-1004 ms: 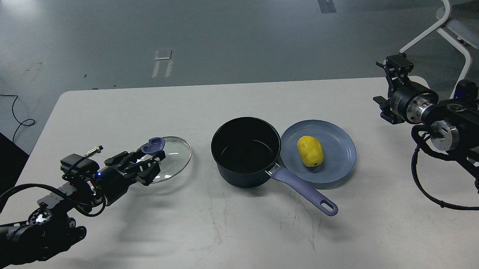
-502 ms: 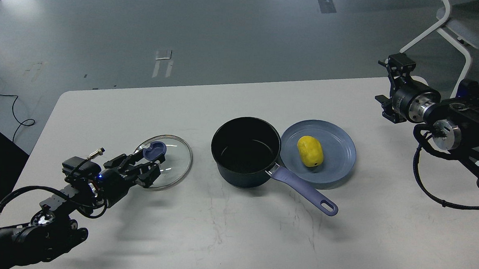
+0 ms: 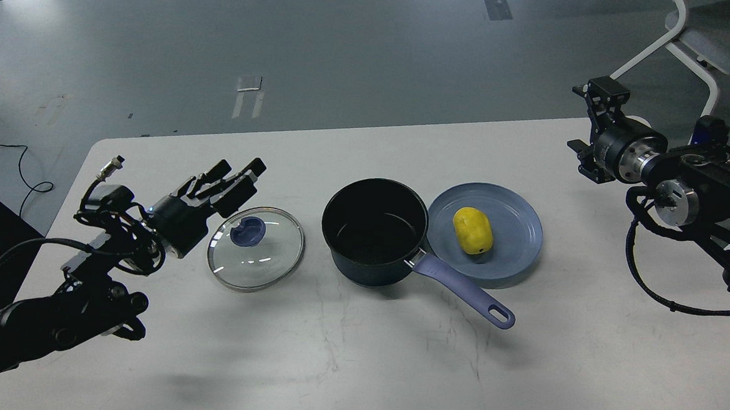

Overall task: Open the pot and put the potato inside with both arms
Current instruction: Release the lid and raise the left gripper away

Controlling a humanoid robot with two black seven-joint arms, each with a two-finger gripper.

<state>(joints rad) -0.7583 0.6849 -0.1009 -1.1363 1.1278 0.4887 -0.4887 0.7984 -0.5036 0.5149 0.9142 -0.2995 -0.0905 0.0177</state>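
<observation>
The dark navy pot (image 3: 362, 264) stands open at the table's middle, its periwinkle handle (image 3: 463, 289) pointing to the front right. Its glass lid (image 3: 262, 263) with the blue knob (image 3: 248, 232) lies flat on the table left of the pot. The yellow potato (image 3: 472, 230) lies on the light-blue plate (image 3: 519, 238) just right of the pot. My left gripper (image 3: 241, 167) is open and empty, raised above and behind the lid's left side. My right gripper (image 3: 600, 95) is far right, above the table's back right corner, seen dark and small.
The white table (image 3: 356, 367) carries only the pot, lid and plate. A white chair frame (image 3: 691, 53) stands behind the right arm. Cables lie on the grey floor at the far left.
My left gripper has let go of the lid's knob and risen up and back. The lid now lies flat on the table. The right gripper has barely shifted.
</observation>
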